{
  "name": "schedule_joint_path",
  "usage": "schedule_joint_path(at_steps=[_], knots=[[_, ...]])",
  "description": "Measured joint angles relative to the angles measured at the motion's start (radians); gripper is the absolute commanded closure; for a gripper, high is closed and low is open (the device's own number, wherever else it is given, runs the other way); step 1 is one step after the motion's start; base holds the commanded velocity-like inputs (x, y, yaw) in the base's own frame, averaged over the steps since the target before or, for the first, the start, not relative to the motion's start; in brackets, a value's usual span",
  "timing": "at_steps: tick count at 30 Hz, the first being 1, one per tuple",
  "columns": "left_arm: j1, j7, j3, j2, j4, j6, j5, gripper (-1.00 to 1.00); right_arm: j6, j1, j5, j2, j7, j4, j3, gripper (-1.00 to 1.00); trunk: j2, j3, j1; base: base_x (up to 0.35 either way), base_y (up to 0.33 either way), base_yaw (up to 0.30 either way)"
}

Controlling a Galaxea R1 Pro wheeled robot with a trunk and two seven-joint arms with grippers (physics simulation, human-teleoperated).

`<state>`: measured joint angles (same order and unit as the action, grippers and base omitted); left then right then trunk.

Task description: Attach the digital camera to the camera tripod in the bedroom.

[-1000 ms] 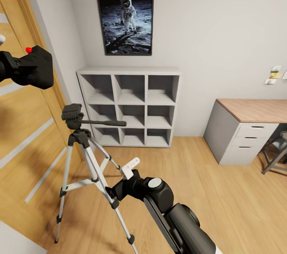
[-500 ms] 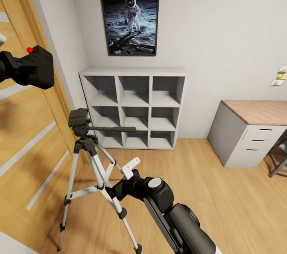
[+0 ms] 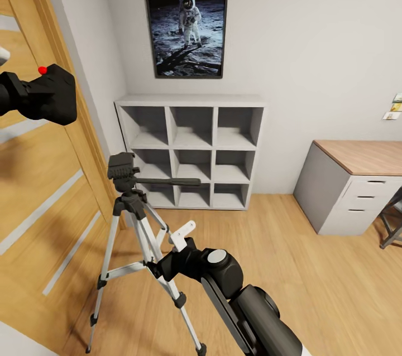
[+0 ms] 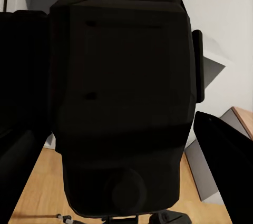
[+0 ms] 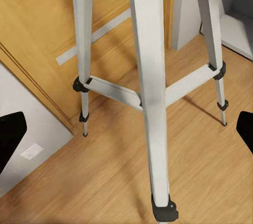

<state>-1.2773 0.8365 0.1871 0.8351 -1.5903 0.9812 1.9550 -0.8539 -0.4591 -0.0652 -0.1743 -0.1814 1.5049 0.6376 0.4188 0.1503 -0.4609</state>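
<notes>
Left gripper (image 3: 8, 94) clamps the digital camera (image 3: 47, 94), whose back looms close in its wrist view; right gripper's (image 5: 126, 134) spread-apart fingers frame the camera tripod (image 5: 150, 92) legs.

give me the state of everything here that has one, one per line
digital camera: held up in the left gripper's jaws, not yet on the tripod
camera tripod: standing, legs spread on the wood floor, head bare
left gripper: shut on the digital camera
right gripper: jaws open, nothing held, near the tripod's legs
cube shelf: compartments empty
desk drawers: closed
</notes>
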Motion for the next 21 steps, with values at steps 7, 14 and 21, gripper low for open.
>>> schedule_joint_path(at_steps=[7,14,21], knots=[[0.0,0.0,0.0,-0.001,0.0,0.0,0.0,1.0,0.0,0.0,0.0,0.0,0.0,0.0,0.0,-1.0,0.0,0.0,0.0,0.0,0.004,0.0],[0.0,-0.001,0.0,-0.002,0.0,0.0,0.0,1.0,0.0,0.0,0.0,0.0,0.0,-0.001,-0.001,-1.0,0.0,0.0,0.0,0.062,0.02,0.0],[0.0,-0.001,0.0,-0.003,0.0,0.0,0.0,1.0,0.0,0.0,0.0,0.0,0.0,-0.001,0.0,-1.0,0.0,0.0,0.0,0.219,0.128,0.0]])
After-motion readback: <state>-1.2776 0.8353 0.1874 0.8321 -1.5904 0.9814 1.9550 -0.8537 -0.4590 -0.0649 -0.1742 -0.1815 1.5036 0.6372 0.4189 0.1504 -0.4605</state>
